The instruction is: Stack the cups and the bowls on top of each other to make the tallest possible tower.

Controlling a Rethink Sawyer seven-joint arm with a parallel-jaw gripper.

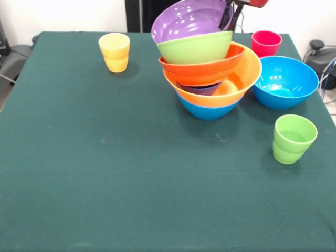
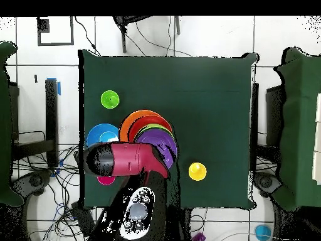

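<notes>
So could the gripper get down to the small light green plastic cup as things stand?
Probably yes: the green cup stands alone on open cloth, nothing over it. The gripper is at the purple bowl atop the tower.

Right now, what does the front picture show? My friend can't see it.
A leaning tower of nested bowls, purple on top, stands on a green table. The gripper touches its top rim. Around it sit a blue bowl and yellow, red-pink and green cups.

The tool (image 1: 229, 16) hangs down from the red arm (image 2: 128, 159).
</notes>
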